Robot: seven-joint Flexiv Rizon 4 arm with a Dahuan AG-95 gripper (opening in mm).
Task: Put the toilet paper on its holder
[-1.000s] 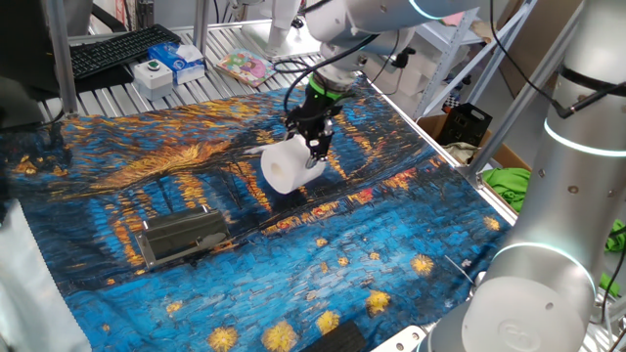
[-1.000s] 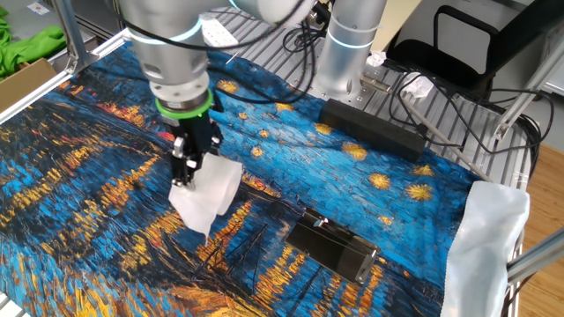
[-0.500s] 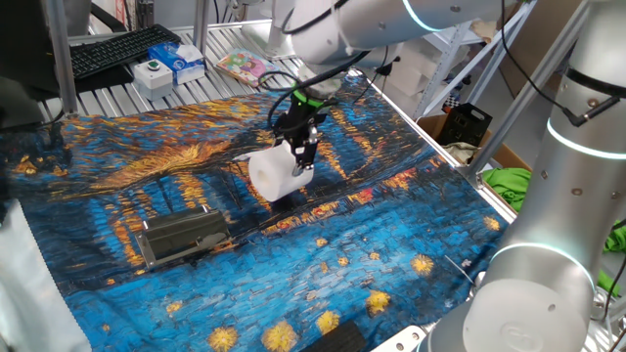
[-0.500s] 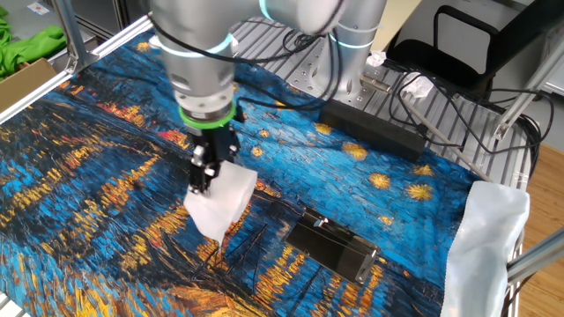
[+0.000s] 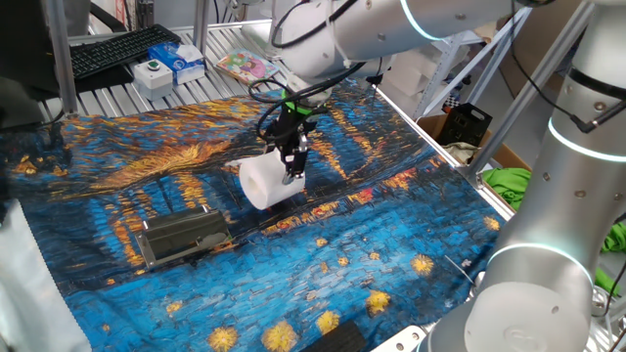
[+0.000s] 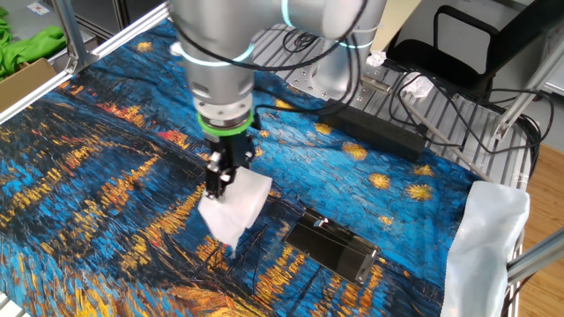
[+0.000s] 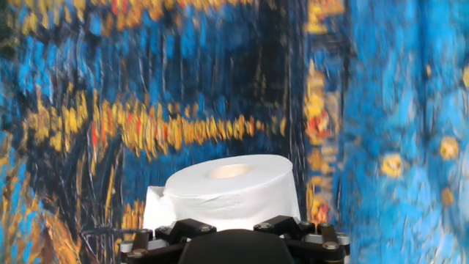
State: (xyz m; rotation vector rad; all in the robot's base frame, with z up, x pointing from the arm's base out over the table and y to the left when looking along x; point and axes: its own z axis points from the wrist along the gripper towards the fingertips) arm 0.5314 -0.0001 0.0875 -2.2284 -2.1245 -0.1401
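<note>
The toilet paper (image 5: 260, 184) is a white roll hanging above the blue and yellow cloth, and my gripper (image 5: 291, 164) is shut on it from above. In the other fixed view the toilet paper (image 6: 234, 208) hangs under the gripper (image 6: 220, 181), its loose sheet end drooping. The hand view shows the toilet paper (image 7: 229, 188) with its hollow core facing the camera, between the jaws at the bottom edge. The holder (image 5: 183, 236) lies flat on the cloth, left of and nearer than the roll. The same holder (image 6: 333, 247) shows right of the roll in the other fixed view.
A white button box (image 5: 154, 70), a blue box (image 5: 184, 59) and a keyboard (image 5: 122, 49) sit at the back on the metal bench. A long black box (image 6: 374, 132) lies by the arm's base. A white bag (image 6: 489, 238) hangs at the table's edge.
The gripper has carried the roll sideways toward the holder, leftward in one fixed view and rightward in the other. The grip on the roll is unchanged.
</note>
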